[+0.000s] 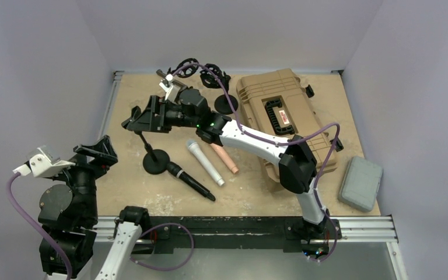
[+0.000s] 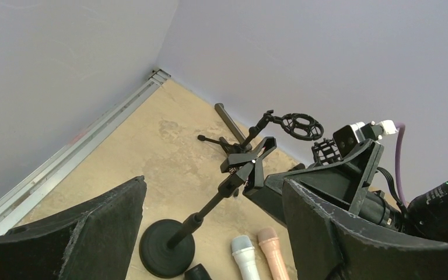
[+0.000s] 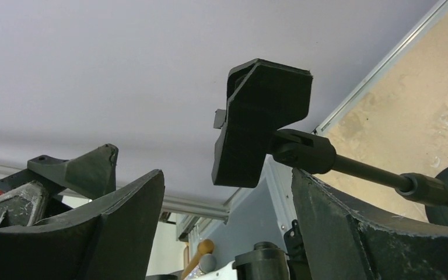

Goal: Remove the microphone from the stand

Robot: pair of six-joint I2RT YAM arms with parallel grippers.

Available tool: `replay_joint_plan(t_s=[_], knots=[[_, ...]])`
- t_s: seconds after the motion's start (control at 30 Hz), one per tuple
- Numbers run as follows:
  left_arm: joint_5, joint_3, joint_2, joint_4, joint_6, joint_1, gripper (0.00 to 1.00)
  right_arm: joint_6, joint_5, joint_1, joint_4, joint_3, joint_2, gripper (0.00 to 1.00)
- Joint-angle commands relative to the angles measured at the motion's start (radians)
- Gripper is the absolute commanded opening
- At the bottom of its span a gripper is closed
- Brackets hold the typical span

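The black stand has a round base (image 1: 156, 161) and a spring clip (image 1: 135, 121) on top, and I see no microphone in the clip. In the left wrist view the clip (image 2: 251, 160) stands bare. A black microphone (image 1: 191, 181) lies on the table with its head by the base. A white microphone (image 1: 205, 162) and a pink one (image 1: 224, 157) lie beside it. My right gripper (image 1: 137, 119) is open around the clip (image 3: 262, 122), not pinching it. My left gripper (image 1: 96, 153) is open and empty at the near left, apart from the stand (image 2: 166, 245).
A tan hard case (image 1: 280, 116) lies at the back right and a small grey case (image 1: 360, 182) near the right edge. Two more black stands with shock mounts (image 1: 210, 74) are at the back. The right arm's cable (image 1: 256, 137) hangs over the case.
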Motion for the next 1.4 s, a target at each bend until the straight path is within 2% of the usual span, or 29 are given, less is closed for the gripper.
replay_joint_plan(t_s=[0.0, 0.33, 0.53, 0.87, 1.37], knots=[[-0.022, -0.012, -0.012, 0.039, 0.011, -0.007, 0.84, 0.002, 0.03, 0.002, -0.013, 0.083, -0.004, 0.77], [-0.032, -0.009, -0.02, 0.038, 0.019, -0.012, 0.84, 0.007, 0.041, 0.003, -0.054, 0.144, 0.047, 0.58], [-0.032, -0.01, -0.02, 0.042, 0.021, -0.013, 0.84, 0.0, 0.048, 0.004, -0.091, 0.155, 0.066, 0.4], [-0.031, -0.008, -0.011, 0.048, 0.021, -0.013, 0.84, -0.008, 0.063, 0.004, -0.108, 0.102, 0.069, 0.22], [-0.021, -0.013, 0.006, 0.056, 0.016, -0.013, 0.83, 0.023, 0.022, 0.002, 0.036, -0.193, 0.039, 0.16]])
